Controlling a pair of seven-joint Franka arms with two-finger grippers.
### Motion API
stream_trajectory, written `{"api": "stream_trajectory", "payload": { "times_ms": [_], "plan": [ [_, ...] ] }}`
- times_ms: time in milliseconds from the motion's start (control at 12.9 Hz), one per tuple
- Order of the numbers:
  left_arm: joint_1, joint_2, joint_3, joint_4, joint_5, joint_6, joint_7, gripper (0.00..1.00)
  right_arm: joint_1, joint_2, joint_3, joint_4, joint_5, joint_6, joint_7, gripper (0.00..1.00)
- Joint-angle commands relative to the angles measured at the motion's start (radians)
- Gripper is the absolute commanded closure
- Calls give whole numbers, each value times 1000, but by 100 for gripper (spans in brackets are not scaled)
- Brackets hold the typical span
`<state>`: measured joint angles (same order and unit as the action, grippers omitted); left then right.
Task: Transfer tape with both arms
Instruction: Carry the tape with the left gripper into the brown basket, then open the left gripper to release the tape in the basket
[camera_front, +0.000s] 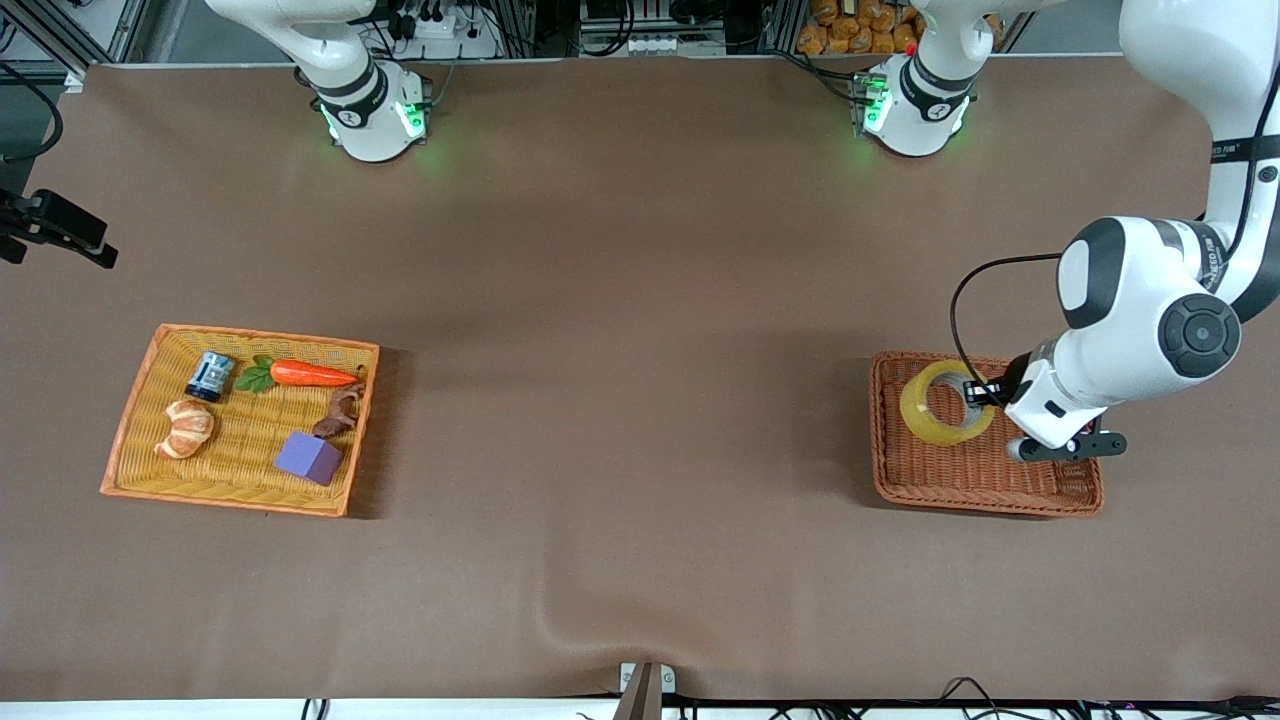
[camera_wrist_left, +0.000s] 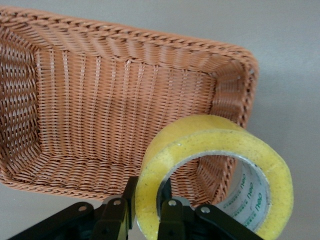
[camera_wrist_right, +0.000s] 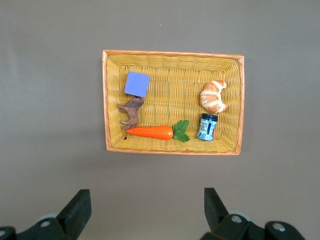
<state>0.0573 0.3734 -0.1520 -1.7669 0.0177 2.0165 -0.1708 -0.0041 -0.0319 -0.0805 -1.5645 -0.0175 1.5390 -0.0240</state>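
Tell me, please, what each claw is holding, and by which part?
Left claw pinches the tape by its wall; right claw holds nothing.

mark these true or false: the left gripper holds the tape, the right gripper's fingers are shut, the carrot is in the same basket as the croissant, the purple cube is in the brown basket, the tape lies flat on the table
1. The left gripper holds the tape. True: its fingers pinch the roll's wall over the brown basket.
2. The right gripper's fingers are shut. False: they stand wide apart, holding nothing.
3. The carrot shares a basket with the croissant. True: both lie in the yellow basket.
4. The purple cube is in the brown basket. False: it is in the yellow basket.
5. The tape lies flat on the table. False: it is tilted in the left gripper's grip.
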Motion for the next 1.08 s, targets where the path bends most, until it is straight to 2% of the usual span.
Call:
{"api": "stream_trajectory", "payload": {
  "times_ms": [0,309,463,618,695,772,849,1004],
  "plan": [
    [25,39,-11,-14,30,66,52,100,15,-6,-10,4,2,-13,10,0],
    [75,78,-12,-68,21,218,178,100,12,-6,-10,0,2,-13,7,0],
    [87,94,-12,-66,21,232,218,100,12,-6,-10,-2,2,-13,7,0],
    [88,111,-12,-62,21,245,260,77,10,-5,-10,-2,2,-11,7,0],
    [90,113,-12,-59,19,243,275,58,10,-5,-10,-2,2,-11,7,0],
    [94,116,-12,-55,18,243,281,35,10,-5,-10,-2,2,-11,7,0],
    [114,114,-12,-48,19,242,286,0,9,-6,-10,-3,2,-11,6,0],
    [125,96,-14,-33,18,220,350,0,9,-6,-12,-2,2,-13,6,0]
  ]
}}
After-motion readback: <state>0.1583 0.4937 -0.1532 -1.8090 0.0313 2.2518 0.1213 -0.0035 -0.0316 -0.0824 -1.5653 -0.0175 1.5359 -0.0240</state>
